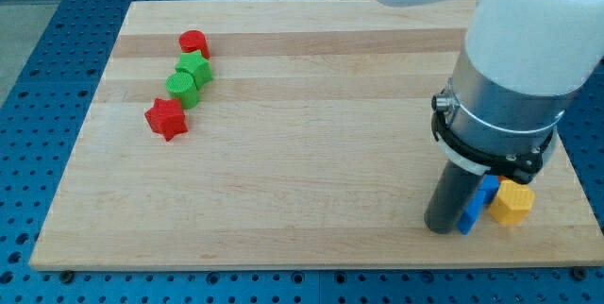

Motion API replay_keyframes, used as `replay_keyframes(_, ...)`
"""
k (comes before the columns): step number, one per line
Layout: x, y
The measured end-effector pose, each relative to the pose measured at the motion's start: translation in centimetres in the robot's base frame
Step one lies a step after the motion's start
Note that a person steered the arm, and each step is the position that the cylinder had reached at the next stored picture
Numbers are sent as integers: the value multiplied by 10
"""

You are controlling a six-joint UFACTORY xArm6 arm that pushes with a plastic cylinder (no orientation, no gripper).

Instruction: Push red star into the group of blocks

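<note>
The red star (pixel 166 119) lies far off to the view's left of my tip (pixel 441 227), well up the wooden surface (pixel 311 162) from it, and it already sits just beside the nearest green block (pixel 182 88), seemingly touching or all but touching its lower corner; beyond that block, further toward the view's top from my tip, a second green block (pixel 195 68) and a red round block (pixel 193 43) carry on the same slanting row, each pressed close to its neighbour; judged from how things lie, the star looks as good as joined to that group, so the task appears done or very nearly so, and at most a short nudge toward the green blocks would remain to close any sliver of a gap, which is too small to make out here; my tip stands on the surface near the view's bottom right, well apart from the star and its row, with nothing between them but bare wood; just beside my tip, on the view's right of it, a blue block (pixel 477 205) leans close against the rod, and a yellow block (pixel 511 202) sits touching or nearly touching the blue one further right; there is no claw on this arm, only the rod, so nothing is clamped and no opening or closing can be told.
</note>
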State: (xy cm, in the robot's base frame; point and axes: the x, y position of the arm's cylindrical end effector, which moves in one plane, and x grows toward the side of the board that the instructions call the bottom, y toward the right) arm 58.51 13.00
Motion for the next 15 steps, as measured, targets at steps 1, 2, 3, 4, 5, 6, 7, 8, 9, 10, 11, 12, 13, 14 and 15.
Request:
replay_keyframes(1, 0, 14)
replay_keyframes(2, 0, 15)
replay_keyframes(3, 0, 18)
replay_keyframes(4, 0, 28)
replay_keyframes(5, 0, 13)
replay_keyframes(6, -8, -57)
replay_keyframes(7, -25, -140)
replay_keyframes(8, -40, -218)
replay_keyframes(9, -56, -292)
replay_keyframes(10, -69, -350)
replay_keyframes(11, -69, -380)
replay_keyframes(12, -103, -383)
replay_keyframes(13, -166, -375)
replay_keyframes(14, -166, -375)
replay_keyframes(15, -163, -345)
